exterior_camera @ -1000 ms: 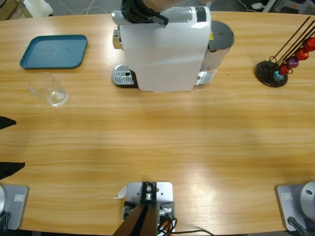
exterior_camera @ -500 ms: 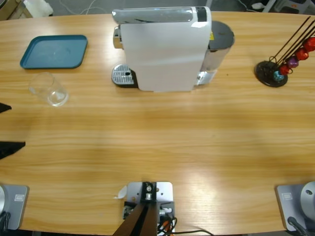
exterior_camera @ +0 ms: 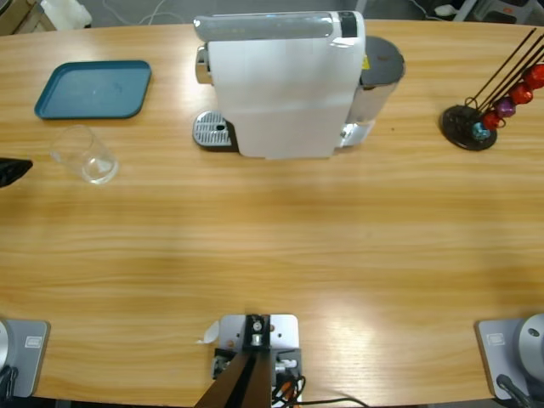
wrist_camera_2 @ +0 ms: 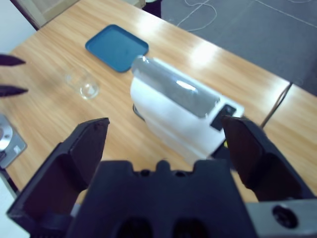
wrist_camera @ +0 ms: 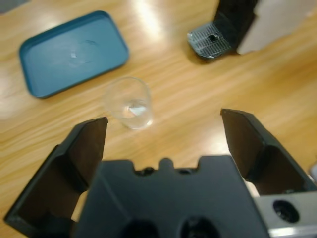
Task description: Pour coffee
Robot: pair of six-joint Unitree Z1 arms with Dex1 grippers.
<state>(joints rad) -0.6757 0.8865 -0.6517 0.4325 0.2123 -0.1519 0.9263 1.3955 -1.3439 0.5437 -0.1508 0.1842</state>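
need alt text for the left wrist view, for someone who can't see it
The left gripper, jaws wide open and empty, points down at a clear empty glass standing upright on the wooden table. Beyond the glass lies an empty blue tray, and at the upper right is the coffee machine's metal drip grate.

Lab or office, grey carpet (wrist_camera_2: 277,39), loose cables (wrist_camera_2: 208,15)
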